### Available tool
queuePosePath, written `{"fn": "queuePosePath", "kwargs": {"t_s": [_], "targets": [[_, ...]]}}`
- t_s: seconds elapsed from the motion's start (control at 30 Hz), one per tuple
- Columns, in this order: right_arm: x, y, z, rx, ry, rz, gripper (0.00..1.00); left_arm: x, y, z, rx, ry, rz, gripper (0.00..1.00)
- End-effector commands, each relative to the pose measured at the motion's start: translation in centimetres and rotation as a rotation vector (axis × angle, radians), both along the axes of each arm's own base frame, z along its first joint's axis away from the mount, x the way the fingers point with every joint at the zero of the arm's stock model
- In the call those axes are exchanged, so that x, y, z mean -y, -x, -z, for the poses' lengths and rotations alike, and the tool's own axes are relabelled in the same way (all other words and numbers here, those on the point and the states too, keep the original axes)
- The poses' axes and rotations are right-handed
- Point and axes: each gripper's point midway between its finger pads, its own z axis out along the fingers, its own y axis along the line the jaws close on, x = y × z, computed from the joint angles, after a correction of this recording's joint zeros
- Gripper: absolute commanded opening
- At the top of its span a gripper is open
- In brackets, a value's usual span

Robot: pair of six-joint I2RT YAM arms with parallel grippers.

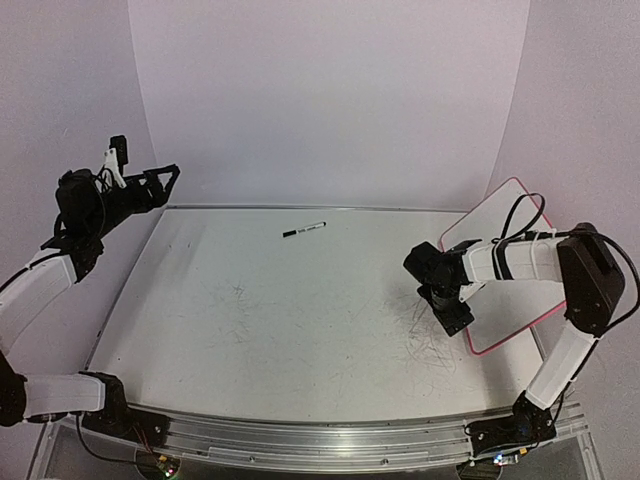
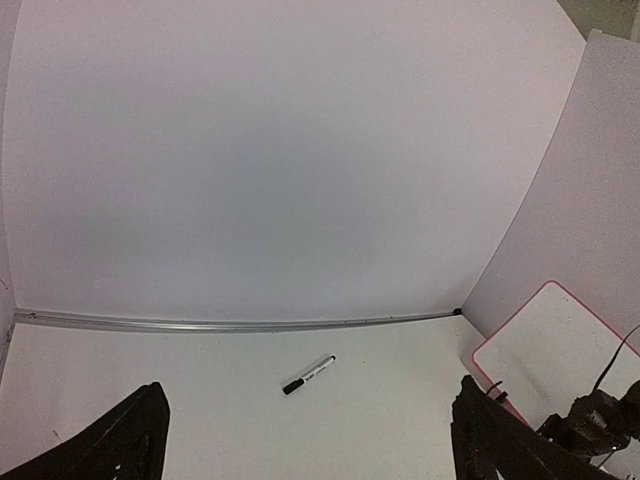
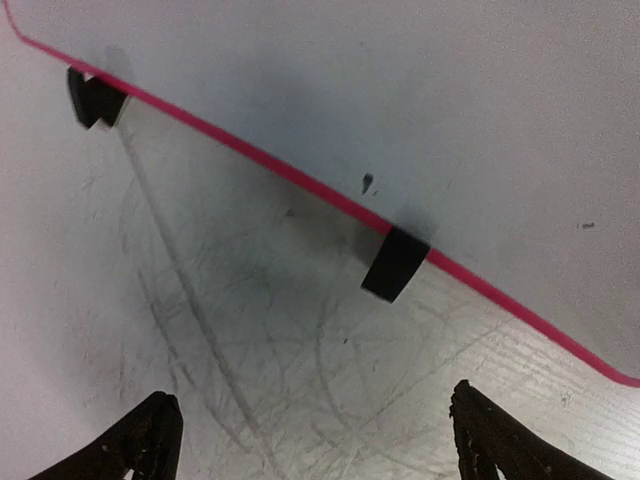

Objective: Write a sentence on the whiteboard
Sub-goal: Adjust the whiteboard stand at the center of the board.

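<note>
The whiteboard (image 1: 503, 315) sits at the table's (image 1: 250, 320) 3 o'clock side, its pink rim angled and its far corner showing against the right wall. The right gripper (image 1: 455, 315) hangs low at the board's near left edge, jaws spread wide and empty, over grey scribbles (image 1: 428, 345) and near a black clip (image 3: 393, 262). The left gripper (image 1: 165, 183) is raised at 10 o'clock, jaws wide apart, holding nothing. A black marker (image 1: 303, 230) lies at 12 o'clock, near the far edge.
</note>
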Motion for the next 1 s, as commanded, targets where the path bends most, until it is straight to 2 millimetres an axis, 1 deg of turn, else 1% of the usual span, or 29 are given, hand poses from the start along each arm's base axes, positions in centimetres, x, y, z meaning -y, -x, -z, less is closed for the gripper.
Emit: {"fn": "queuePosePath", "kwargs": {"t_s": [0.0, 0.07, 0.1, 0.23, 0.4, 0.63, 0.8, 0.9, 0.97], "targets": [[2.1, -1.8, -0.1, 0.046, 0.08, 0.125, 0.86, 0.4, 0.1, -1.6, 0.047, 0.014, 0.019, 0.99], [2.1, -2.3, 0.2, 0.051, 0.086, 0.135, 0.79, 0.4, 0.0, -1.5, 0.044, 0.014, 0.022, 0.99], [2.0, -2.6, 0.2, 0.053, 0.083, 0.139, 0.78, 0.4, 0.0, -1.4, 0.04, 0.015, 0.022, 0.99], [2.3, -2.7, 0.5, 0.064, 0.072, 0.185, 0.77, 0.5, -0.2, -1.2, 0.035, 0.015, 0.026, 0.99], [2.8, -2.3, 1.3, 0.054, 0.054, 0.237, 0.75, 0.7, -0.3, -1.0, 0.026, 0.019, 0.036, 0.99], [3.8, -2.0, 2.1, 0.043, 0.074, 0.275, 0.73, 0.9, -0.5, -0.6, 0.014, 0.021, 0.044, 0.99], [4.3, -1.9, 2.5, 0.035, 0.094, 0.282, 0.67, 1.1, -0.4, -0.6, 0.012, 0.022, 0.049, 0.99], [4.5, -1.7, 2.5, 0.037, 0.095, 0.289, 0.61, 1.1, -0.4, -0.6, 0.012, 0.022, 0.052, 0.99], [4.6, -1.6, 2.5, 0.041, 0.1, 0.294, 0.59, 1.2, -0.5, -0.5, 0.01, 0.023, 0.054, 0.99]]}}
